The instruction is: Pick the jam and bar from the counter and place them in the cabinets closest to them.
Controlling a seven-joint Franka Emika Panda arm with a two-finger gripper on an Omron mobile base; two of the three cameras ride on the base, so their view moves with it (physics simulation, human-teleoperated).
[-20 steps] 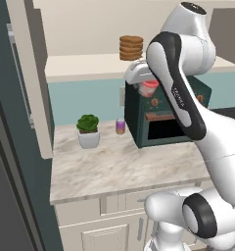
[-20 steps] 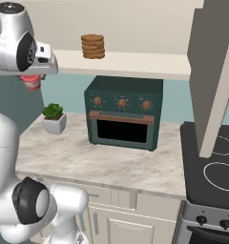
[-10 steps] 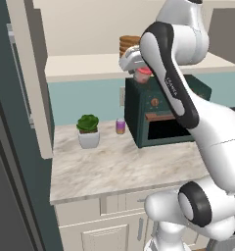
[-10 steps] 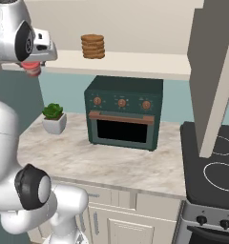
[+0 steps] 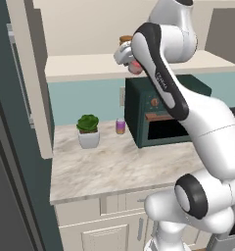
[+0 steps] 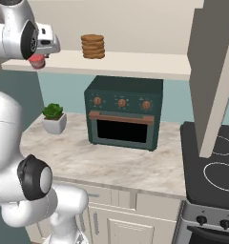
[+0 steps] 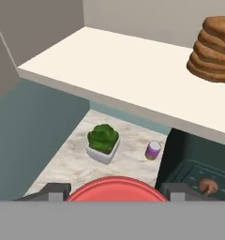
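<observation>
Base cams behind arm, left and right, share counter and oven; hand cam looks down from shelf height

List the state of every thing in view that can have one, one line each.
gripper: shut on the jam, raised at the level of the shelf's front edge.
jam: held in the air, red lid on.
shelf: open, a stack of brown rounds resting on it.
toaster oven: door closed, standing on the counter.
potted plant: upright on the counter.
purple jar: upright, lid on, beside the oven.
</observation>
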